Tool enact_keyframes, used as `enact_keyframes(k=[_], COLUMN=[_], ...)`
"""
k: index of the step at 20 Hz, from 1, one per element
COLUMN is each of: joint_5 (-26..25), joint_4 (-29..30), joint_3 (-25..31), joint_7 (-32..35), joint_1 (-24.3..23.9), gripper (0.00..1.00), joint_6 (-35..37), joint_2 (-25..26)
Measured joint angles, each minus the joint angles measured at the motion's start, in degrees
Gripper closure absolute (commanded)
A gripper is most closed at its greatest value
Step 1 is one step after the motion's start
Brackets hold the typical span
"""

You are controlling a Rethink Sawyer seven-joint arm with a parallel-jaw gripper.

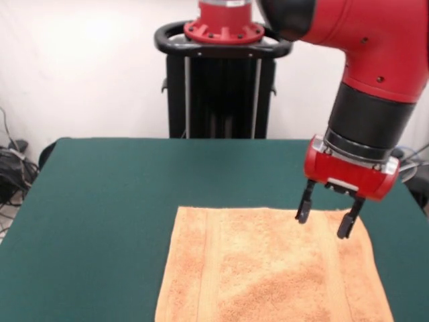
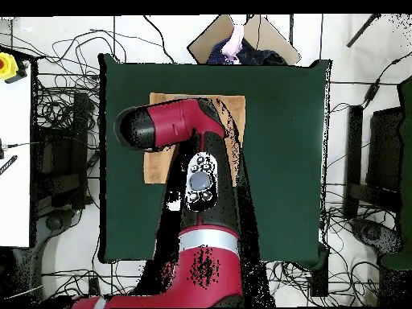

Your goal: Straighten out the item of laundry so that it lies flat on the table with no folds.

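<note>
in the front view the gripper (image 1: 325,223) hangs with its two dark fingers spread well apart and nothing between them, tips well above the towel (image 1: 268,268), only seeming to be near its far right corner, so the cloth lies directly below and spreads away toward the near and left side. the towel is orange-tan terry, nubbly and soft, with a woven band running near its left end; it looks flat here, far edge straight, no fold plain to see, though its near part is cut off at the bottom edge. it rests on the table (image 1: 100,201), dark green and felt-like. in the overhead view the red arm covers most of the towel (image 2: 154,165), which shows as a rectangle toward the table's (image 2: 282,161) far side; the gripper itself is hidden under the arm.
</note>
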Motion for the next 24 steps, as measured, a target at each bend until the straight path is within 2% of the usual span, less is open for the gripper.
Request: enact_keyframes(k=[24], joint_5=[1.1], joint_4=[0.0], joint_3=[-9.4], joint_7=[0.1], joint_1=[7.2], gripper=[0.0], joint_6=[-0.7], joint_2=[8.0])
